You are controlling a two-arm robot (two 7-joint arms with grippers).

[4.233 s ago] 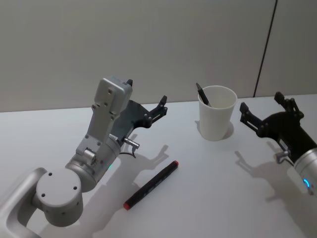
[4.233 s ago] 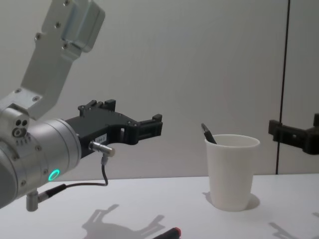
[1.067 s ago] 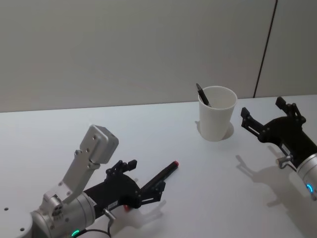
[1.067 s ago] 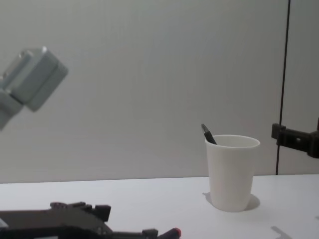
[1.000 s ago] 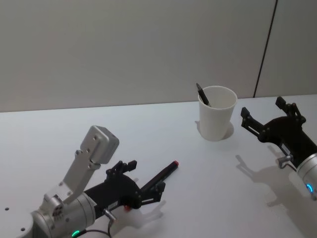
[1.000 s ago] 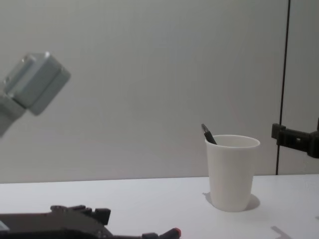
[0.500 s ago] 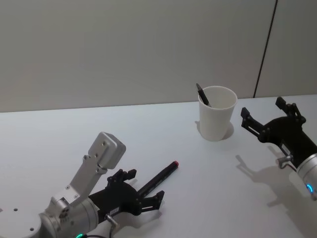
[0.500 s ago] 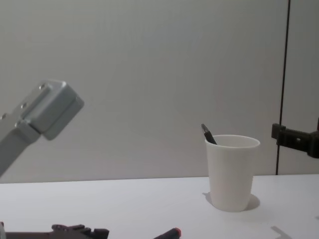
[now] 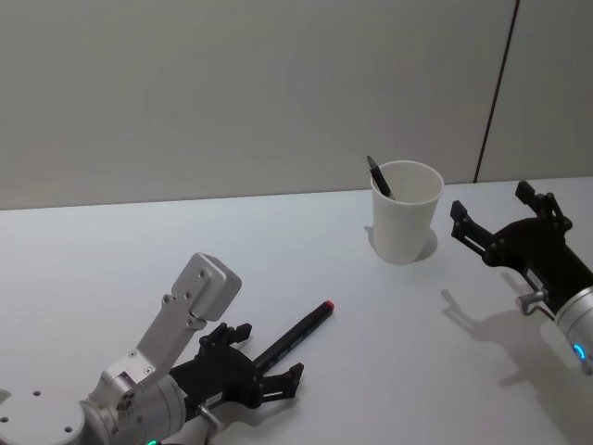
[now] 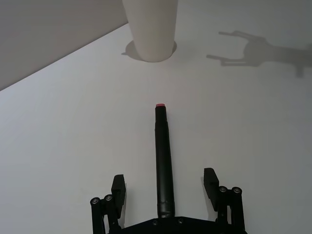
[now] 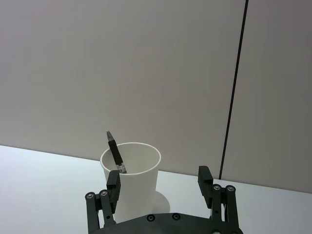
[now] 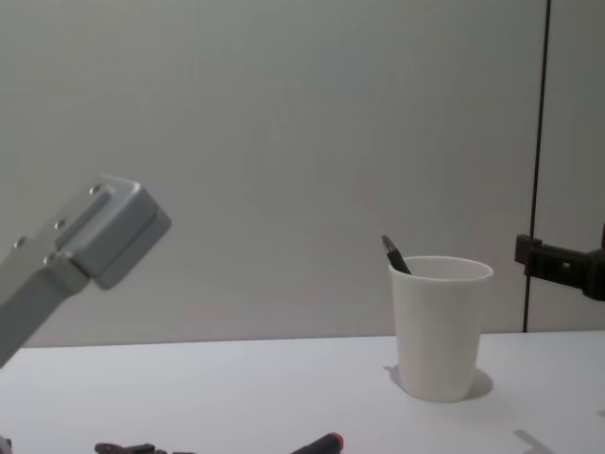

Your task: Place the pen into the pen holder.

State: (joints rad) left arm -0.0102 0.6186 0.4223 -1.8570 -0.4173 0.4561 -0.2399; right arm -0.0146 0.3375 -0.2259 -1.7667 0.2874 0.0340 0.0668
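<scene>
Black-barrelled, red-tipped pen (image 9: 296, 332) is lying flat on the white worktop (image 9: 111, 250), its red end pointing toward the plain white paper cup (image 9: 405, 225), which is standing upright well apart, farther back and to the right. The left gripper (image 10: 165, 179) is sitting low at the pen's near end, its fingers spread wide on either side of the barrel without touching it. A dark pen (image 9: 378, 176) is leaning inside the cup. The right gripper (image 9: 489, 197) is hovering near the cup's right side, spread wide and holding nothing.
</scene>
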